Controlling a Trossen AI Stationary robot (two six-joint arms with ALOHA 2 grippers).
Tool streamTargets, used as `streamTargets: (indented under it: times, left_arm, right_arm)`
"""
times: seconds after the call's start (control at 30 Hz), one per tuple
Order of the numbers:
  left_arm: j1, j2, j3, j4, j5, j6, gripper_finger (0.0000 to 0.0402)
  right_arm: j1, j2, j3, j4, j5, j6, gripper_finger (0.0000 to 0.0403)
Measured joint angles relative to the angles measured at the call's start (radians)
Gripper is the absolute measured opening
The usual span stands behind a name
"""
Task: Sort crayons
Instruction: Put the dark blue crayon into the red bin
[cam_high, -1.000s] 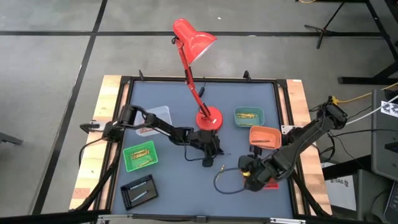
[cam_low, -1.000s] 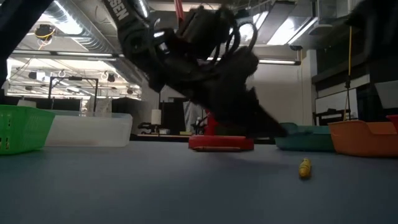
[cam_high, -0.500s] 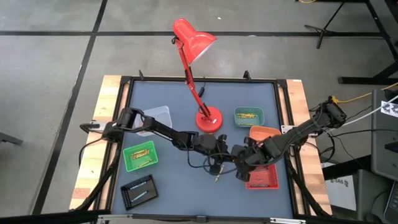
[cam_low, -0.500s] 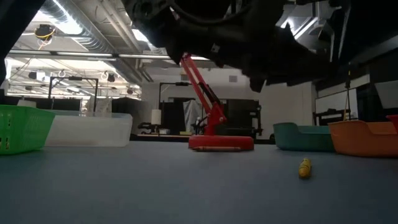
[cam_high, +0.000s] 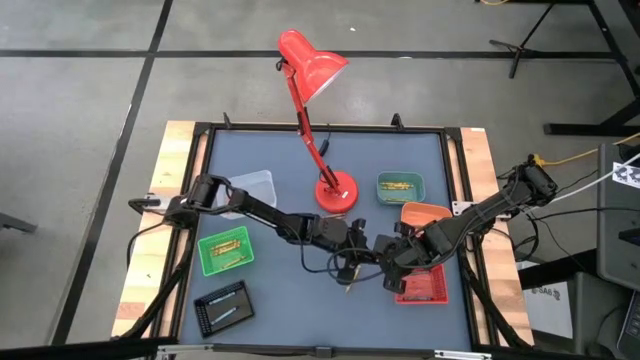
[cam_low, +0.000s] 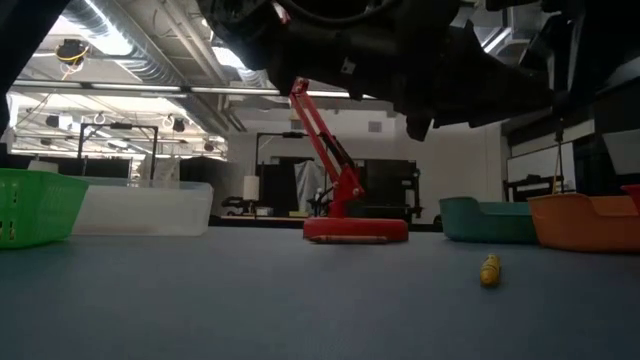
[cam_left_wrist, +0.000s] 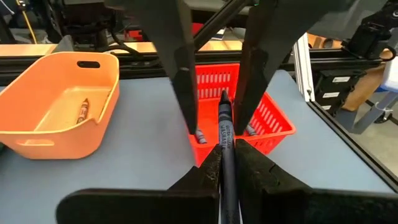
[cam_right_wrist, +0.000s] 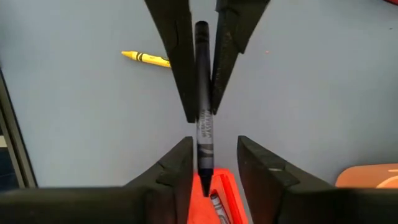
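My left gripper (cam_high: 354, 262) is above the middle of the table, shut on a dark crayon (cam_left_wrist: 224, 124) that sticks out forward past its fingertips. My right gripper (cam_right_wrist: 214, 165) meets it from the table's right. It is open, with one finger on each side of the crayon's pointed end (cam_right_wrist: 203, 168). I cannot tell whether either finger touches the crayon. A yellow crayon (cam_high: 347, 284) lies flat on the mat just nearer than both grippers, and it also shows in the low view (cam_low: 489, 269). My left gripper pinches the dark crayon's wrapped shaft (cam_left_wrist: 225, 148) between its two fingers. The crayon lies along the fingers, and its flat end (cam_right_wrist: 201, 28) reaches back between them. The fingers come roughly level from the table's left. The crayon is lifted clear and points toward the red tray.
A red tray (cam_high: 422, 285) sits under the right arm. An orange tray (cam_high: 425, 215) and a teal tray (cam_high: 400, 187) lie behind it. A green tray (cam_high: 225, 250), a clear tray (cam_high: 255, 185) and a black tray (cam_high: 222, 307) are on the left. A red lamp's base (cam_high: 335, 192) stands at the far middle.
My left gripper has risen from the mat and gone toward the table's right, carrying the dark crayon. My right gripper has barely moved, and its fingers now flank the crayon's free end.
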Motion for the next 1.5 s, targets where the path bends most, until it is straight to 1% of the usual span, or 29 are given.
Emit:
streamTargets:
  times: [0.3,0.4,0.47,0.57,0.67,0.8,0.93,1.03,1.17,1.3,1.4,1.5]
  left_arm:
    - [0.0,0.0,0.0,0.0,-0.01,0.001,0.0012]
    - [0.0,0.0,0.0,0.0,-0.015,0.001,0.0012]
    - [0.0,0.0,0.0,0.0,-0.016,0.001,0.0012]
    - [0.0,0.0,0.0,0.0,-0.016,-0.001,0.0023]
    - [-0.002,0.0,0.0,0.0,-0.018,-0.002,0.0047]
    - [-0.011,-0.001,0.001,0.0,-0.019,-0.003,0.0087]
    - [-0.035,-0.001,0.001,0.0,-0.019,-0.004,0.012]
    - [-0.057,-0.001,0.001,0.0,-0.019,-0.004,0.0138]
    - [-0.087,-0.001,0.001,0.0,-0.019,-0.004,0.0151]
    - [-0.12,-0.001,0.001,0.001,-0.03,-0.006,0.0155]
    - [-0.147,-0.002,0.001,0.001,-0.089,-0.03,0.0152]
    - [-0.17,-0.002,0.001,-0.004,-0.174,-0.033,0.0147]
  right_arm:
    - [0.0,0.0,0.0,0.001,-0.007,-0.001,0.0028]
    - [0.0,0.0,0.0,0.004,-0.023,-0.003,0.0011]
    - [0.0,0.0,0.0,0.005,-0.03,-0.002,0.0011]
    - [0.0,0.0,0.0,0.004,-0.032,-0.002,0.0025]
    - [0.0,0.0,0.0,0.002,-0.034,0.0,0.0029]
    - [0.002,0.0,0.0,0.0,-0.04,-0.001,0.0013]
    - [0.002,0.0,0.0,-0.009,-0.087,-0.024,0.0011]
    - [0.019,0.0,0.0,-0.021,-0.118,-0.032,0.0021]
    - [0.075,0.0,0.0,-0.047,-0.139,-0.047,0.0019]
    - [0.148,0.0,0.0,-0.103,-0.139,-0.045,0.0013]
    - [0.215,0.0,0.0,-0.142,-0.139,-0.015,0.0016]
    - [0.291,0.0,0.0,-0.187,-0.109,0.038,0.0021]
